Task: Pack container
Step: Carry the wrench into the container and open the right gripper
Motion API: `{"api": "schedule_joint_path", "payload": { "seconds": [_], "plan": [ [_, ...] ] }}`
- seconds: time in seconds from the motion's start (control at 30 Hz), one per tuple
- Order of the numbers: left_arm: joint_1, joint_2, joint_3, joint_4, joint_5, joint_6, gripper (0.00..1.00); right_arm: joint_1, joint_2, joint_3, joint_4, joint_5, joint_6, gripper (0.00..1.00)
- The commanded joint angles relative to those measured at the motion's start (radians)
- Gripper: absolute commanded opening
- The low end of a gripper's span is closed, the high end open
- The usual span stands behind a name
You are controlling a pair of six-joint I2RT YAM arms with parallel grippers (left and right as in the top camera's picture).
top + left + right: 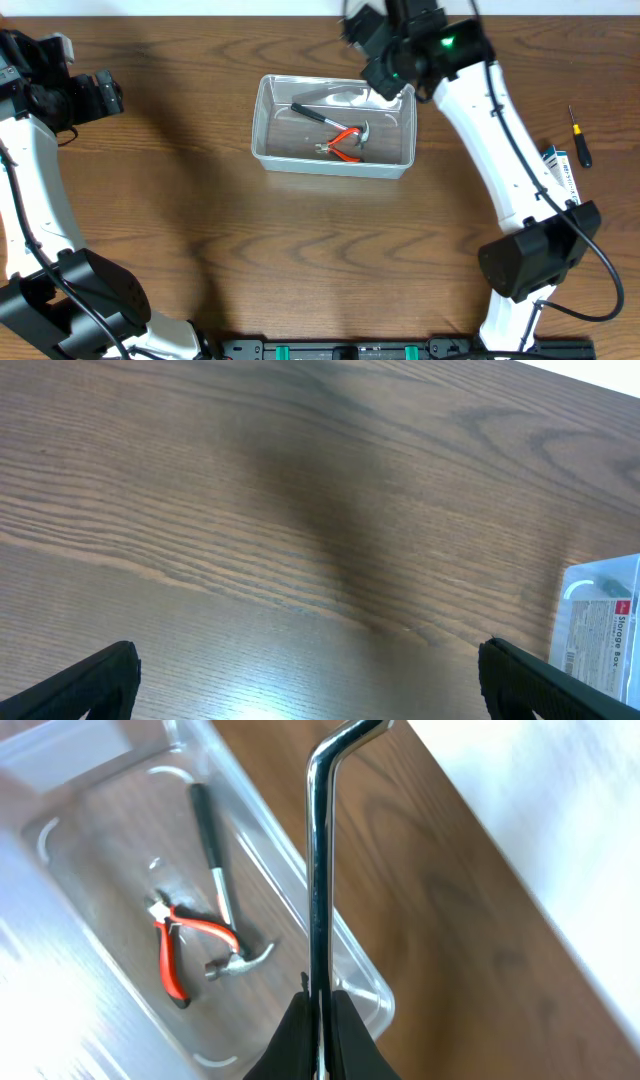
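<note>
Wood-grain table (300,240): dark brown and smooth, with a soft pale sheen at lower centre of the left wrist view. The container (300,166), centre of the overhead frame, is clear glossy plastic, with white glare on its upper wall. Inside it, the hammer (318,115) has a matt black grip and a bright metal head. The pliers (345,143) have red-orange coated handles, plastic or rubber, and a grey metal nose. In the right wrist view, the bent rod (318,870) is polished, mirror-bright metal. The right hand (318,1015) pinching it is matt black. Arm shell (490,130), upper right overhead: smooth white plastic, slightly shiny.
</note>
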Motion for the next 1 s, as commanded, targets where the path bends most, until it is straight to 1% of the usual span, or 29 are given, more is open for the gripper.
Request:
{"api": "schedule_joint_path", "payload": {
  "seconds": [0.0, 0.13, 0.27, 0.43, 0.67, 0.8, 0.97],
  "plan": [
    [0.0, 0.0, 0.014, -0.003, 0.013, -0.006, 0.98, 0.031, -0.011, -0.052, 0.027, -0.005, -0.212, 0.01],
    [0.0, 0.0, 0.014, -0.003, 0.013, -0.006, 0.98, 0.042, -0.01, -0.154, 0.124, -0.01, -0.235, 0.01],
    [0.0, 0.0, 0.014, -0.003, 0.013, -0.006, 0.98, 0.041, -0.002, -0.273, 0.219, -0.064, -0.236, 0.01],
    [0.0, 0.0, 0.014, -0.003, 0.013, -0.006, 0.98, 0.042, 0.031, -0.384, 0.294, -0.101, -0.232, 0.01],
    [0.0, 0.0, 0.014, -0.003, 0.013, -0.006, 0.98, 0.042, 0.088, -0.396, 0.295, -0.123, -0.171, 0.01],
    [0.0, 0.0, 0.014, -0.003, 0.013, -0.006, 0.98, 0.042, 0.114, -0.396, 0.296, -0.14, -0.171, 0.02],
    [0.0, 0.0, 0.014, -0.003, 0.013, -0.006, 0.98, 0.043, 0.127, -0.396, 0.296, -0.154, -0.152, 0.11]
  ]
}}
